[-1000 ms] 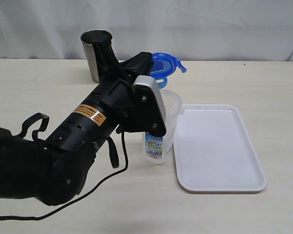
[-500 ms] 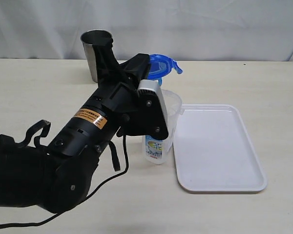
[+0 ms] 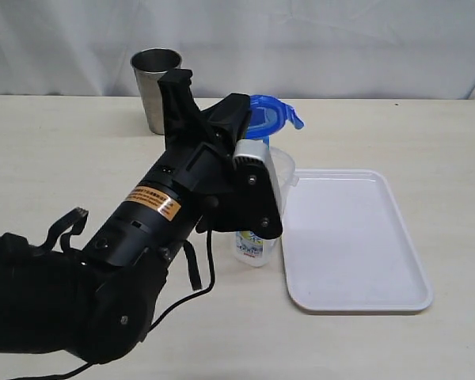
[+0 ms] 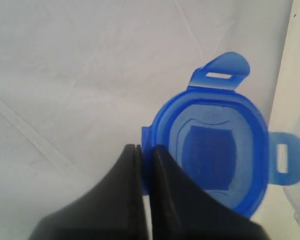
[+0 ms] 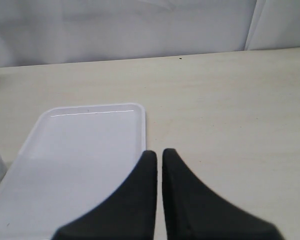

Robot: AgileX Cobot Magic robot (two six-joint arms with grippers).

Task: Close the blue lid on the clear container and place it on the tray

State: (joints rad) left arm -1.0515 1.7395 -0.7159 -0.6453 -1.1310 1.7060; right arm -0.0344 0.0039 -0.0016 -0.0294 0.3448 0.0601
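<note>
My left gripper (image 4: 143, 150) pinches the bright-blue plastic lid (image 4: 212, 155) by its edge, near the tall clear container (image 3: 279, 186). My right gripper (image 5: 159, 155) is closed and empty beside the flat white tray (image 5: 80, 150).

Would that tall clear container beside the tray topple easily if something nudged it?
Probably: the clear container looks tall, narrow-based and seemingly empty, so likely light and tippy. Its thin translucent wall may flex if squeezed.

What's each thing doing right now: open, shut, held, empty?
left claw: shut on the blue lid
blue lid: lifted, not fitted yet
clear container: upright, open
tray: flat, nothing on it
metal cup: upright, open top
right claw: shut, holding nothing
</note>
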